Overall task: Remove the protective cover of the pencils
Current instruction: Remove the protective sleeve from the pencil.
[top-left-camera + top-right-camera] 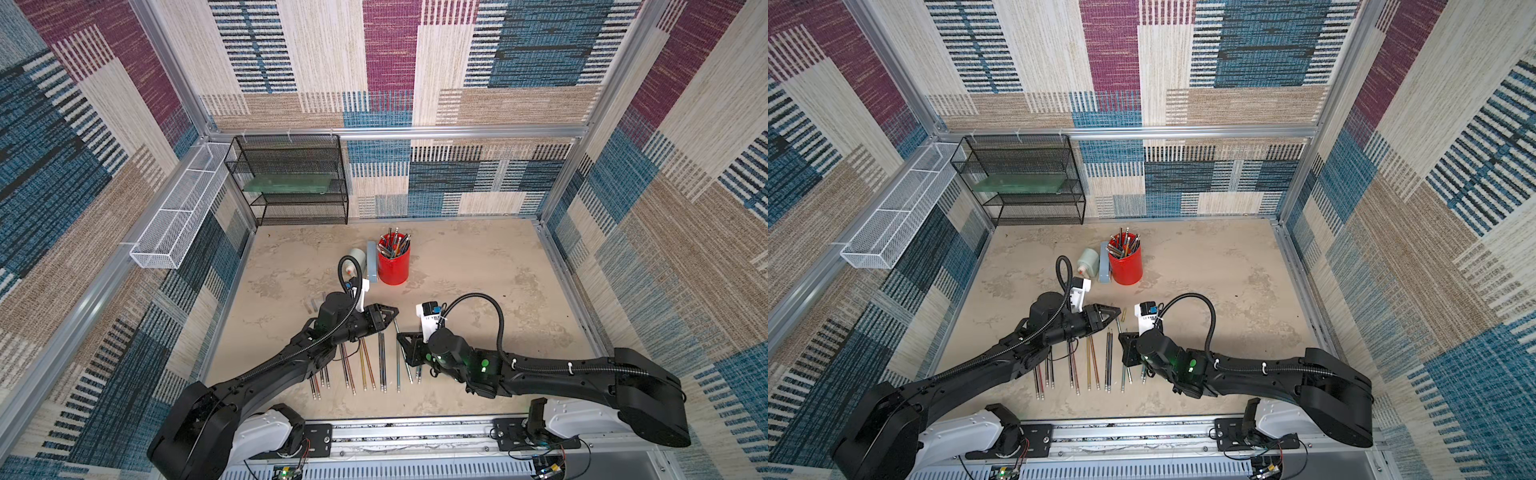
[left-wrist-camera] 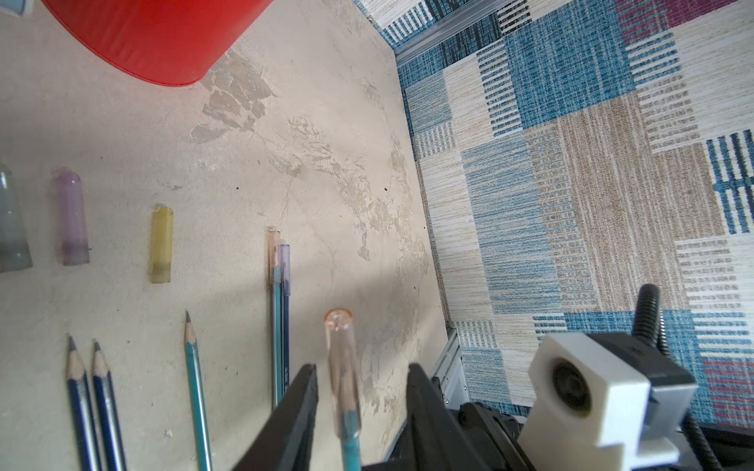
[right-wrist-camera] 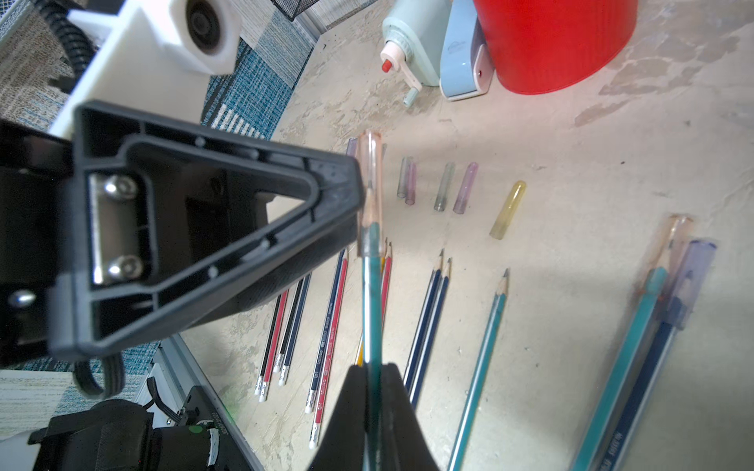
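You were partway through, by the look of the table (image 3: 571,134). Your right gripper (image 3: 373,379) was clenched on the shaft of a teal pencil (image 3: 372,310), held up off the surface, with its peach cap (image 3: 370,183) on the tip. Your left gripper (image 2: 362,371) had its jaws parted, one on either side of that cap with a gap showing on both sides, so nothing was grasped there yet. Done, as far as I could judge: several loose caps (image 3: 465,187) lay on the table beyond the row, a yellow cap (image 3: 508,210) among them, and most of the pencils (image 3: 426,322) in the row in front of the arms showed bare sharpened points. Left to do: the cap in hand, plus two capped pencils (image 3: 648,310) lying side by side on the table, one teal, one navy. More pencils stood in the red cup (image 3: 555,45) at the back; whether any of those wore caps I could not tell.
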You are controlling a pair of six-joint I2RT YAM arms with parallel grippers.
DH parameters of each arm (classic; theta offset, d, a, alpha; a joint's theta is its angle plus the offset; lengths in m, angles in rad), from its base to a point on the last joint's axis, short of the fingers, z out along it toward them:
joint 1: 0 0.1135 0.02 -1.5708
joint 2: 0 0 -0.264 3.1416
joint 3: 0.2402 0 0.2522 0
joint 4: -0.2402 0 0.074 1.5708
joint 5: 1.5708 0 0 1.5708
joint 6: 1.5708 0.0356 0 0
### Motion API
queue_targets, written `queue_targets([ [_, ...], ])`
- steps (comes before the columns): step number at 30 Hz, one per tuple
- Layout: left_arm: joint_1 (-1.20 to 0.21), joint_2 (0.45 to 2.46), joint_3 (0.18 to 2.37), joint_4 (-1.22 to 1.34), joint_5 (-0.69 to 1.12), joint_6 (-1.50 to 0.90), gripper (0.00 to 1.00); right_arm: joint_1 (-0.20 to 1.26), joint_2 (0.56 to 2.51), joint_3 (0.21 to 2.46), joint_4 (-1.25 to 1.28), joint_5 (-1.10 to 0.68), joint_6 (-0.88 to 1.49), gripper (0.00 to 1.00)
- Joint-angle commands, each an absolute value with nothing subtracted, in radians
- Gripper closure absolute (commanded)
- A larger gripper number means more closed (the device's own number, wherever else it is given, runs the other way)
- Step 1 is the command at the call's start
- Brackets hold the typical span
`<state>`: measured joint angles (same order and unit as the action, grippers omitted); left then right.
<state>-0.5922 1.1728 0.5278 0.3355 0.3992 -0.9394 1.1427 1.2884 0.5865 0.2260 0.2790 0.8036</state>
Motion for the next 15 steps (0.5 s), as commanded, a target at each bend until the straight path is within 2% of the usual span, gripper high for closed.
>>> queue_targets([
  [1, -0.594, 1.177, 0.535, 0.374, 0.410, -0.948, 0.65, 1.146, 1.284, 0.598, 0.259, 0.282, 0.788, 0.97],
  [15, -0.594, 1.179, 0.538, 0.367, 0.413, -0.947, 0.81, 1.152, 1.294, 0.613, 0.261, 0.278, 0.785, 0.97],
])
